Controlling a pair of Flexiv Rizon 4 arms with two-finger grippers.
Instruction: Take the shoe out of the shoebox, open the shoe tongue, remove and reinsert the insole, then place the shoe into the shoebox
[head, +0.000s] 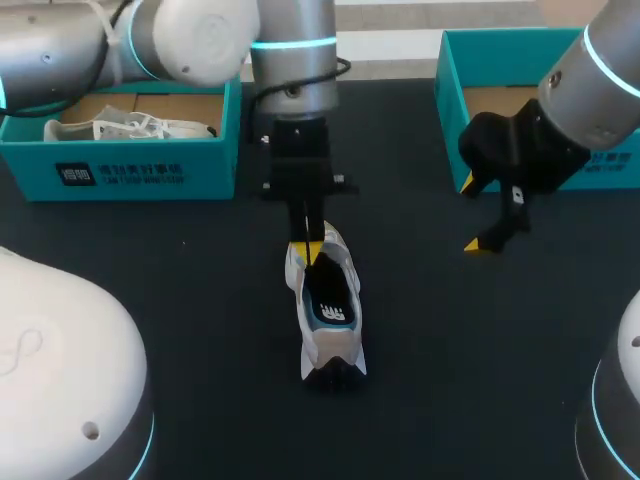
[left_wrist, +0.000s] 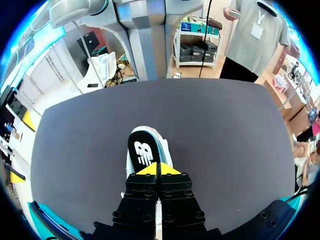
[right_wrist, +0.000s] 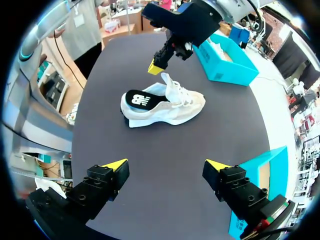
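Note:
A white and beige shoe (head: 327, 312) lies on the dark table (head: 180, 300) mid-view, its black insole (left_wrist: 144, 151) with a white logo showing at the heel. My left gripper (head: 309, 251) comes down from the far side and is shut, its yellow tips together at the top edge of the tongue (right_wrist: 168, 82). Whether they pinch the tongue does not show. In the left wrist view the left gripper (left_wrist: 159, 169) hides the laces. My right gripper (head: 475, 215) hangs open to the shoe's right, apart from it. From the right gripper (right_wrist: 166, 165), the shoe (right_wrist: 165, 104) lies well ahead.
A teal shoebox (head: 140, 165) at the far left holds another white shoe (head: 130, 127). A second teal shoebox (head: 500, 70) stands at the far right, behind my right arm. Bare table surrounds the shoe on both sides and in front.

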